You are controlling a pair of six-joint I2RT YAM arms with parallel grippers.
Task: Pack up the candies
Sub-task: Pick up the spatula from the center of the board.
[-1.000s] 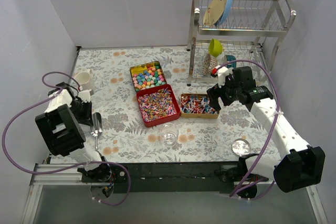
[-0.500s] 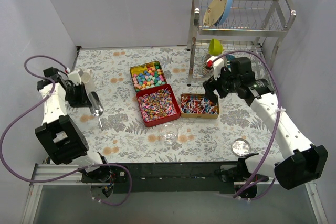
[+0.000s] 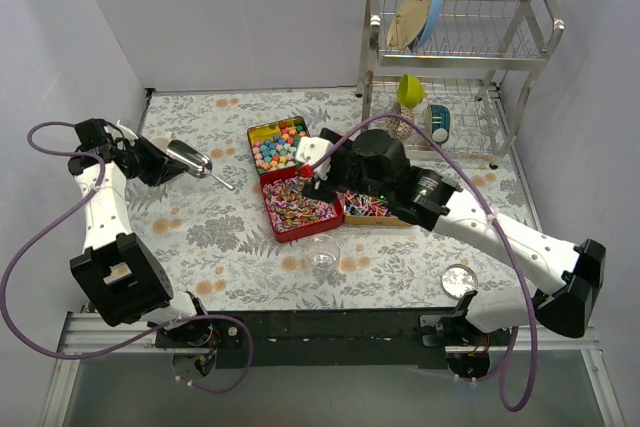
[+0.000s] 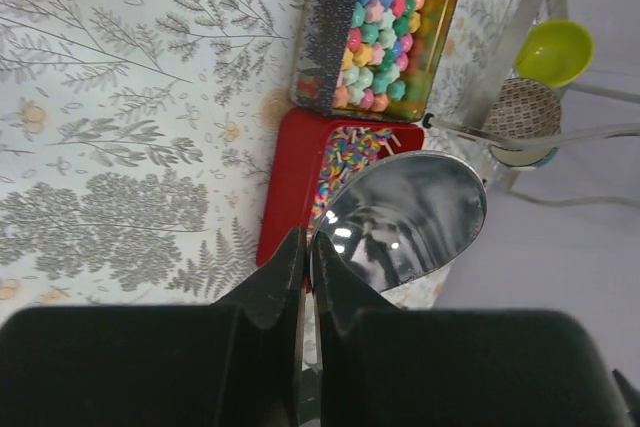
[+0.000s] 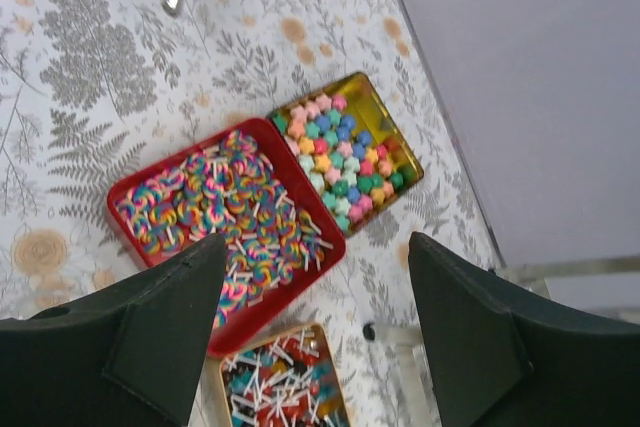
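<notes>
The candies lie in three open tins: pastel balls in a gold tin (image 3: 280, 144), striped lollipops in a red tin (image 3: 296, 201), and red and blue pieces in a second gold tin (image 3: 372, 209). My left gripper (image 3: 158, 162) is shut on a metal scoop (image 3: 189, 159), holding it above the table at the far left. In the left wrist view the scoop's bowl (image 4: 405, 217) is empty beside the closed fingers (image 4: 280, 272). My right gripper (image 3: 320, 167) is open above the red tin (image 5: 225, 217), with the pastel tin (image 5: 345, 152) beyond it.
A clear glass cup (image 3: 322, 255) stands in front of the red tin. A round glass piece (image 3: 459, 279) lies at the front right. A dish rack (image 3: 450, 67) with plates and bowls stands at the back right. A white mug (image 3: 158, 143) sits behind my left gripper.
My left gripper has lifted the scoop off the table and carried it back. My right arm has swung left from the rack to above the red tin.
</notes>
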